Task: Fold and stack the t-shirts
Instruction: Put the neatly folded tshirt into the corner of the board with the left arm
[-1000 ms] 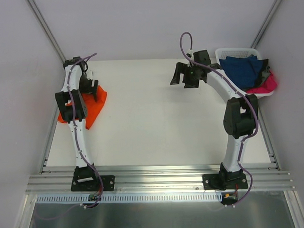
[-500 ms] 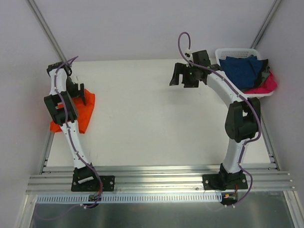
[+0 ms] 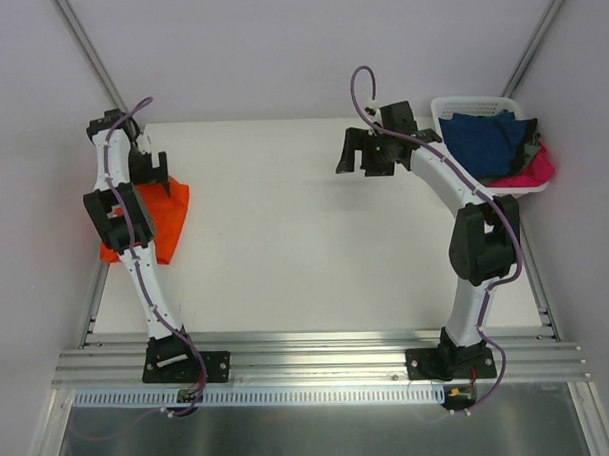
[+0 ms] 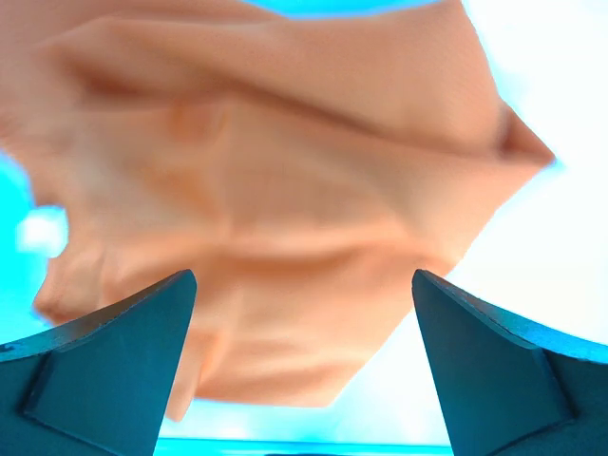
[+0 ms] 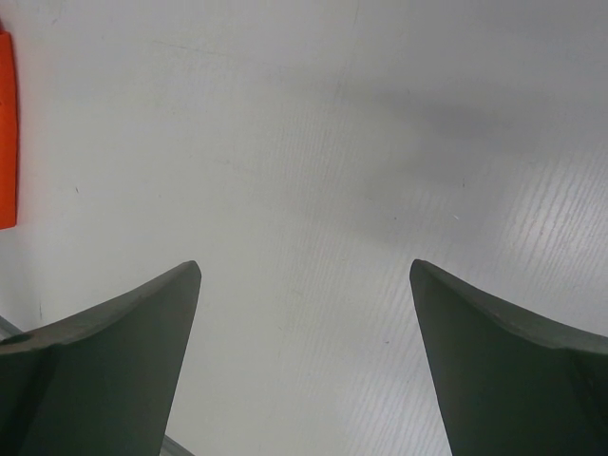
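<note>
A folded bright orange t-shirt [image 3: 162, 221] lies at the table's left edge. My left gripper [image 3: 151, 175] hovers just over its far end, open. In the left wrist view the orange cloth [image 4: 285, 180] fills the frame below the spread fingers [image 4: 123, 361], with nothing between them. My right gripper [image 3: 357, 156] hangs open over bare table at the back middle, its fingertips [image 5: 133, 351] wide apart. A navy t-shirt [image 3: 490, 141] and a hot pink t-shirt [image 3: 535, 170] sit bunched in the basket.
A white slotted basket [image 3: 470, 106] stands at the table's back right corner. White table [image 3: 305, 238] spreads between the two arms. Walls close in on the left, right and back. A sliver of orange cloth [image 5: 5, 133] shows in the right wrist view.
The left gripper dragged the orange t-shirt leftwards to the table's edge, then opened and let it go. The right gripper drifted slightly left.
</note>
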Robot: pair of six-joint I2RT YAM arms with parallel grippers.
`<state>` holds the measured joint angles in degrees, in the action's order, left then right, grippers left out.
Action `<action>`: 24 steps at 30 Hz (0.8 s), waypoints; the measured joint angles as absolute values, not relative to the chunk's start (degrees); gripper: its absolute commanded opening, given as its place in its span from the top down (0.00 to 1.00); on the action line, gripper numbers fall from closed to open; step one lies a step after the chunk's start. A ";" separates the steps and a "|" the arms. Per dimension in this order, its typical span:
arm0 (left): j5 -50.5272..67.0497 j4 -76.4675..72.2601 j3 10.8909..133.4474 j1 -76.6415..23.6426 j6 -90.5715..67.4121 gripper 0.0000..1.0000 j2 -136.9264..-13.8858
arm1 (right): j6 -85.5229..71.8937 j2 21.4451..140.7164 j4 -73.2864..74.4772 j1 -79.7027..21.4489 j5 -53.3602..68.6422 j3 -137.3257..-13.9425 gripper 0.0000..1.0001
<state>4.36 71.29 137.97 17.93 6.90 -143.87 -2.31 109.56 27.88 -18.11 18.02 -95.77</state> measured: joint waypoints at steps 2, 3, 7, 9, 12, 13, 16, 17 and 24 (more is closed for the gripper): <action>4.40 70.32 136.07 17.93 6.87 0.01 -139.57 | -2.31 109.56 27.86 -18.00 18.04 -95.74 0.03; 4.45 70.19 134.91 17.93 6.85 0.01 -136.79 | -2.33 109.56 27.83 -17.93 18.04 -95.74 0.03; 4.54 69.34 128.92 17.93 6.90 0.02 -124.38 | -2.55 109.56 27.81 -17.45 18.33 -95.74 0.03; 4.93 69.49 125.08 17.93 6.90 0.07 -118.06 | -2.81 109.56 27.79 -17.17 18.52 -95.74 0.03; 5.76 69.93 116.92 17.93 7.03 0.18 -110.39 | -3.22 109.56 27.73 -16.80 18.81 -95.74 0.03; 5.91 70.22 113.80 17.93 7.16 0.21 -108.60 | -3.44 109.56 27.68 -16.69 18.94 -95.74 0.03; 6.50 71.00 104.05 18.11 7.18 0.26 -105.51 | -3.84 109.56 27.64 -16.36 19.22 -95.74 0.03; 6.85 71.09 101.21 18.17 7.18 0.25 -105.41 | -3.90 109.56 27.62 -16.23 19.38 -95.74 0.03; 8.16 70.48 92.09 20.16 6.83 0.24 -105.47 | -4.34 109.36 26.81 -15.03 20.25 -93.27 0.03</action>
<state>8.16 70.48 92.09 20.16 6.83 -105.47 -4.34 109.36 26.81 -15.03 20.25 -93.27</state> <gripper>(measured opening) 0.759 0.971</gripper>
